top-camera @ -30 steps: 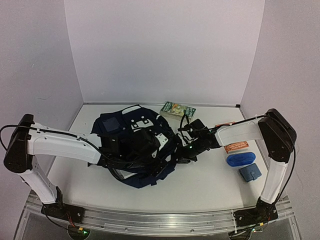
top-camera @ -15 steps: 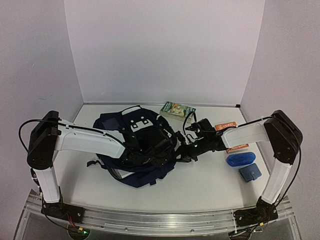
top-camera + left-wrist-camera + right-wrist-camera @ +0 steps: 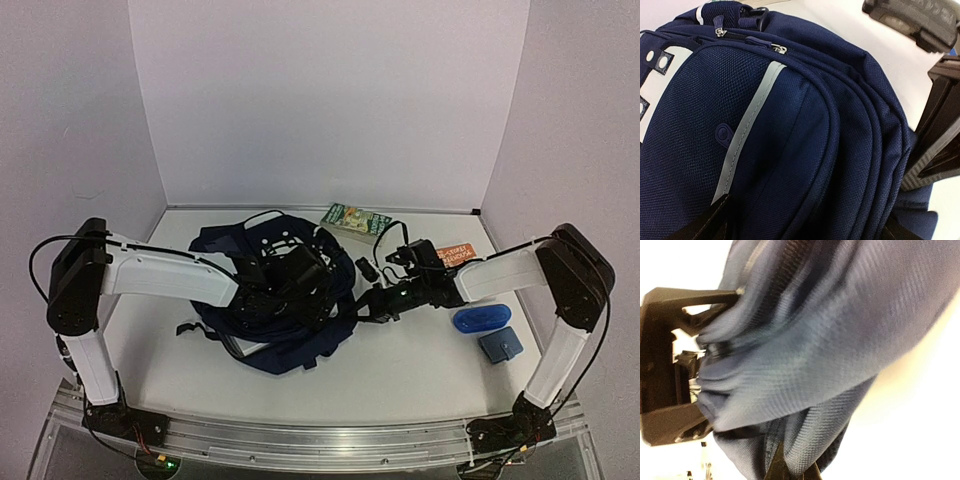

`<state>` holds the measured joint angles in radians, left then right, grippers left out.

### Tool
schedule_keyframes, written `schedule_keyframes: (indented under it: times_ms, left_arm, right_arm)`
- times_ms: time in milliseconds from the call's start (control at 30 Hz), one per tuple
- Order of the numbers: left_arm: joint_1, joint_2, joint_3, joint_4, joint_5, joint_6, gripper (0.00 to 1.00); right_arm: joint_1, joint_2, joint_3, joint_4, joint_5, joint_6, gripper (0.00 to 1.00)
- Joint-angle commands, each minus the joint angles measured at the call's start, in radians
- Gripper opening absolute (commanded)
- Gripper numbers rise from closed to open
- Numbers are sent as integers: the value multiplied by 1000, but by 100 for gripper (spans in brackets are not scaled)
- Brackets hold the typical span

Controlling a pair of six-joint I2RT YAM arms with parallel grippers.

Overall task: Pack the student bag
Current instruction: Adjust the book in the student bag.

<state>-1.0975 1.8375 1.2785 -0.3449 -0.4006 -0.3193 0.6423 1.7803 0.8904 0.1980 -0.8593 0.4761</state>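
Note:
The student bag (image 3: pixel 262 262) is navy with a white dotted patch and lies left of the table's centre. In the left wrist view its front pocket (image 3: pixel 765 150) with a pale stripe fills the frame. My left gripper (image 3: pixel 300 288) is over the bag's front, jaws wide apart with the fabric bulging between them (image 3: pixel 800 230). My right gripper (image 3: pixel 365 305) is at the bag's right edge. It is shut on a fold of the bag's fabric (image 3: pixel 810 460), pinched between its fingertips (image 3: pixel 782 471). It also shows in the left wrist view (image 3: pixel 937 145).
A green packet (image 3: pixel 355 218) lies at the back wall. An orange packet (image 3: pixel 455 253), a blue oval pouch (image 3: pixel 480 318) and a small grey-blue block (image 3: pixel 499 345) lie at the right.

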Motion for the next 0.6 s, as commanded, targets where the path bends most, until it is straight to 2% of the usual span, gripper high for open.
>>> schedule_keyframes:
  times_ms: [0,233,433,467,533,567]
  left_arm:
    - [122,-36,-104,-174,-162,-22,81]
    - [133,-56,-153,-164,-88,6,81]
    - [124,-103,-182,-6,214,80,82]
    - [120,-112,-177,2,242,86,82]
    - [115,-138,-171,10,292,94,83]
    - [114,-150,-170,8,306,94,84]
  right_arm:
    - [-42,-140,-42,-11,-304,-85,0]
    - [-62,-159,-26,3,-375,-134,0]
    - [-50,-103,-16,148,-333,-31,0]
    - [-51,-89,-10,150,-322,-23,4]
    - [-58,-62,-5,148,-292,-2,18]
    - [-65,-54,-8,148,-276,8,31]
